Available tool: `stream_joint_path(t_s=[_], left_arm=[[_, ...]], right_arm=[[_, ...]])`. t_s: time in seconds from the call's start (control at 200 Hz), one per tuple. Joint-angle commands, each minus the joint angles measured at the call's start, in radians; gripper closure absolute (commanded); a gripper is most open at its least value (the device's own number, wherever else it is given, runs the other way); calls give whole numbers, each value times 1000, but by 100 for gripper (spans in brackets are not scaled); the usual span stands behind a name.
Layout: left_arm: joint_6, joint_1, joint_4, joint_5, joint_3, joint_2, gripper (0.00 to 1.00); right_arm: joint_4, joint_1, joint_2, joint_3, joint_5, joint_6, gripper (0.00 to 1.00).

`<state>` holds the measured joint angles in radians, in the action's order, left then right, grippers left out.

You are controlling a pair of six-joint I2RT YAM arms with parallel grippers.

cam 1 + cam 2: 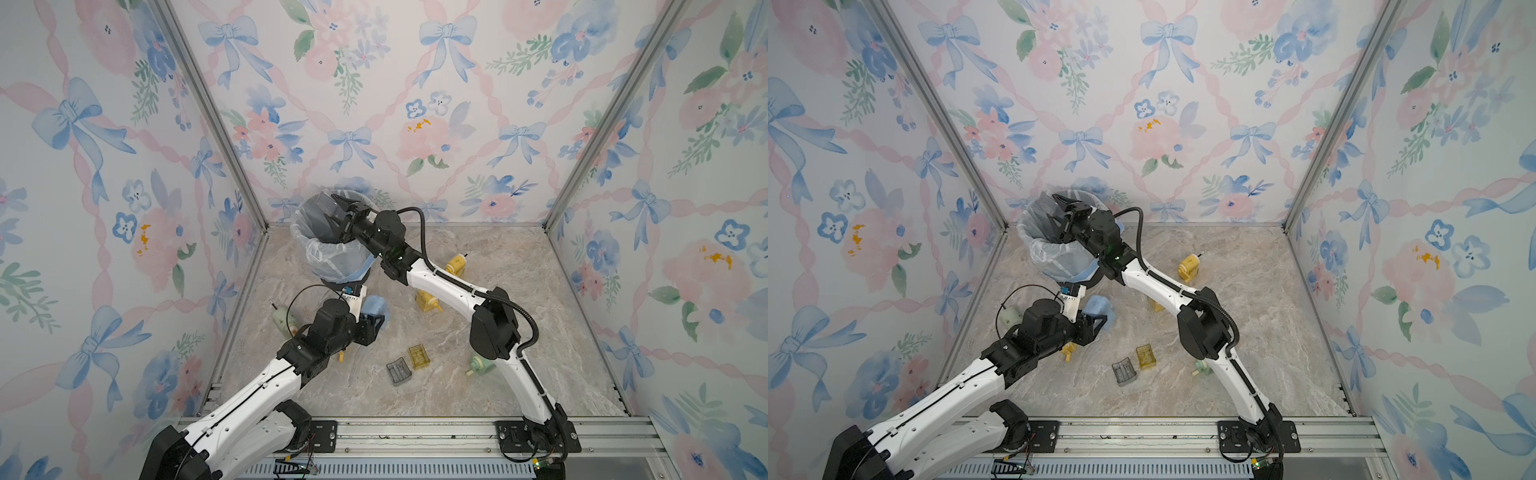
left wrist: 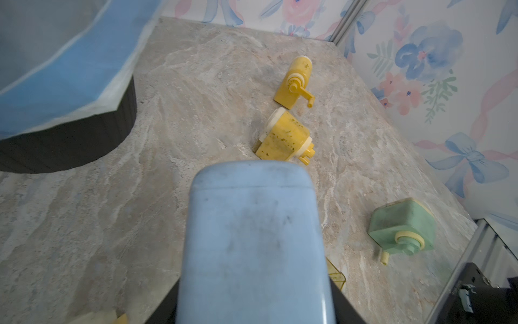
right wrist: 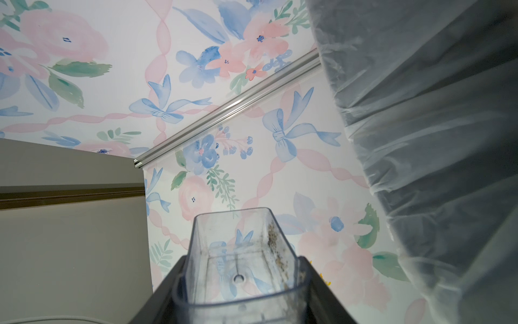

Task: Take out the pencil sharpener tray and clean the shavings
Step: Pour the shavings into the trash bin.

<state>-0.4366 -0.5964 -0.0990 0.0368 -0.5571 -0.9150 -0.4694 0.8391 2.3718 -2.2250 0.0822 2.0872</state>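
Observation:
My right gripper [image 1: 333, 215] [image 1: 1057, 216] is shut on a clear pencil sharpener tray [image 1: 325, 203] [image 3: 241, 258], held tilted above the open mouth of the lined bin [image 1: 300, 237] [image 1: 1026, 239] at the back left. A thin streak of dark shavings [image 3: 273, 238] clings to one inner wall of the tray. My left gripper [image 1: 371, 323] [image 2: 253, 308] is shut on a blue pencil sharpener [image 1: 376, 306] [image 1: 1099, 309] [image 2: 252, 238], just in front of the bin and low over the table. Its tray slot is hidden from view.
Two yellow sharpeners [image 1: 455, 264] [image 1: 428, 301] lie mid-table, a green one [image 1: 480, 365] under my right arm, another pale green one [image 1: 284, 318] by the left wall. A grey tray [image 1: 399, 371] and a yellow tray [image 1: 419, 356] lie near the front.

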Motion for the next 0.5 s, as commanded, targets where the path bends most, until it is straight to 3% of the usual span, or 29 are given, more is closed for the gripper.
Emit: stream_joint_path(t_s=[0.0, 0.1, 0.495], left_arm=[[-40, -18, 33, -133, -4, -12, 100], [-60, -45, 35, -223, -10, -33, 100], [-170, -124, 35, -386, -24, -186, 100]], right_arm=[[-60, 2, -83, 31, 10, 141, 67], [-81, -1, -76, 37, 22, 156, 67], [-142, 11, -132, 123, 47, 145, 65]])
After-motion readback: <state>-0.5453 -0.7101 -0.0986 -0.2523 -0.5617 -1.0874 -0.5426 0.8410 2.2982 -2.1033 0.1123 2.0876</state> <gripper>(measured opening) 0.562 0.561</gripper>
